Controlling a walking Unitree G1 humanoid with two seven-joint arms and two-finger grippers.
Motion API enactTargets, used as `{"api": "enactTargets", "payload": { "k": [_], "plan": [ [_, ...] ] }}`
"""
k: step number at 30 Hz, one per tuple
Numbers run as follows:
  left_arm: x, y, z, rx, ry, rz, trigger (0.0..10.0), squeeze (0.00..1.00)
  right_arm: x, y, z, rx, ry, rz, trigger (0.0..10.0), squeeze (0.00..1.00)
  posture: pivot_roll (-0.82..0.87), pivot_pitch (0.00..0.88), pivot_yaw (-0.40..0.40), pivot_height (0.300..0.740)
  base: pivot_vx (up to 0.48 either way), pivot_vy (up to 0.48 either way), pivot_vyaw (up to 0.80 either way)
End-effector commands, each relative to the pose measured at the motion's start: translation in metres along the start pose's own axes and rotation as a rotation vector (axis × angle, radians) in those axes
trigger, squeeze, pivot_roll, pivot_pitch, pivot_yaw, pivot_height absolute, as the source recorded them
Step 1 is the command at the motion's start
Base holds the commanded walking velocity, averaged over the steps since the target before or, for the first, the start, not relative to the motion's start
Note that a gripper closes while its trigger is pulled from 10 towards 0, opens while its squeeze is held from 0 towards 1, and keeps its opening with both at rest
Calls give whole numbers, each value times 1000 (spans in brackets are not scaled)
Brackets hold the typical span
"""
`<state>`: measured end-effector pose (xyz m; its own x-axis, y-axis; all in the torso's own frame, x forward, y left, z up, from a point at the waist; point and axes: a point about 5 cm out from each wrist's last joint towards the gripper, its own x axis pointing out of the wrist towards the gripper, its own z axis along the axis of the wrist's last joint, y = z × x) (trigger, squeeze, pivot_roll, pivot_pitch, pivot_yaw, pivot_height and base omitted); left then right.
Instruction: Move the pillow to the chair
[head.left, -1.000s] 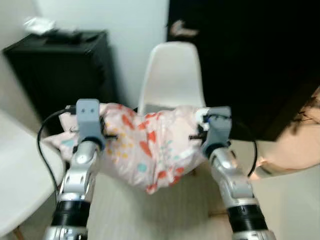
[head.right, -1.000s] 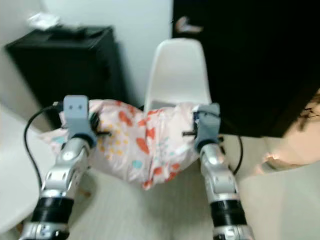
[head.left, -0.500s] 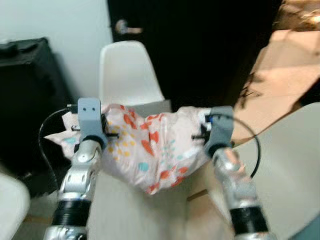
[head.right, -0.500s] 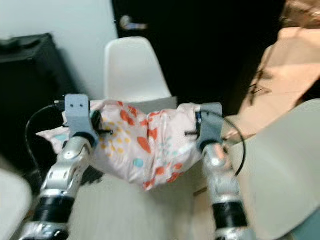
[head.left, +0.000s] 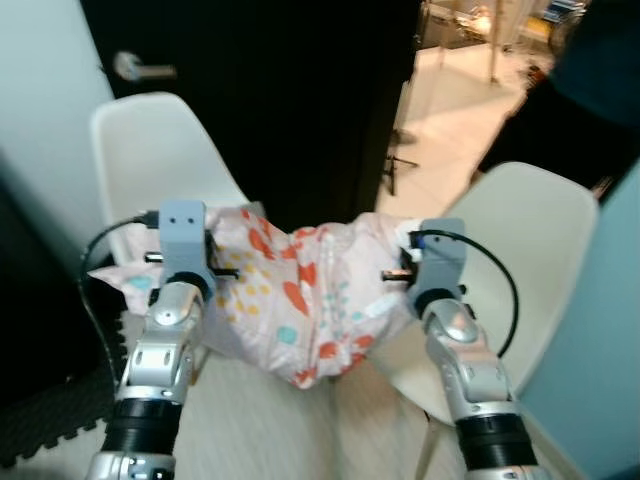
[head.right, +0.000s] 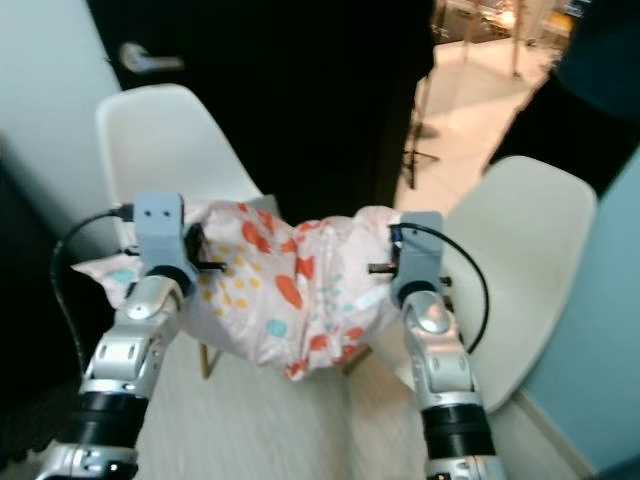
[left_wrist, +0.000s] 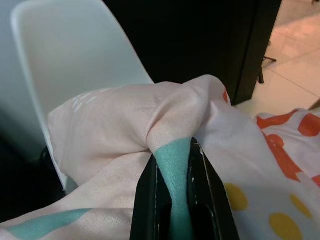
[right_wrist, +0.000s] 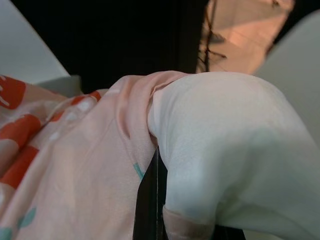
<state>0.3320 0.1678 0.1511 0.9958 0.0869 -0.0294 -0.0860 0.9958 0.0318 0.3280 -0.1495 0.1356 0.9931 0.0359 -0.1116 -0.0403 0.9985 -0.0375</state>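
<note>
Fingers of both grippers are clamped on cloth: the left gripper (left_wrist: 172, 200) pinches a teal-and-pink fold of the pillow (head.left: 300, 300), and the right gripper (right_wrist: 155, 200) grips its pale far end. The pillow hangs in the air at the centre of the head views, sagging between the two arms. Over the last second the whole view has swung — the black cabinet has slid to the left edge, the first white chair (head.left: 160, 160) now sits at upper left, and a second white chair (head.left: 520, 250) has come in at right. Judged from this, the robot is turning; the pillow is not yet set down.
</note>
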Motion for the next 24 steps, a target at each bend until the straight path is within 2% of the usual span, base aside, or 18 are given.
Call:
{"api": "enactTargets", "payload": {
  "k": [1, 14, 24],
  "plan": [
    [2, -4, 7, 17, -29, -14, 10000, 0, 0, 2, 10, 0, -44, 9, 10000, 0, 27, 68, 42, 740, 0, 0, -800],
    [1, -9, 5, 18, -4, -42, 10000, 0, -1, 1, 9, -1, -37, 6, 10000, 0, 22, 55, 41, 740, 0, 0, -800],
    [2, -8, 3, 17, 12, -24, 10000, 0, 0, 1, 10, -7, -38, 7, 10000, 0, 23, 51, 41, 740, 0, 0, -800]
  ]
}}
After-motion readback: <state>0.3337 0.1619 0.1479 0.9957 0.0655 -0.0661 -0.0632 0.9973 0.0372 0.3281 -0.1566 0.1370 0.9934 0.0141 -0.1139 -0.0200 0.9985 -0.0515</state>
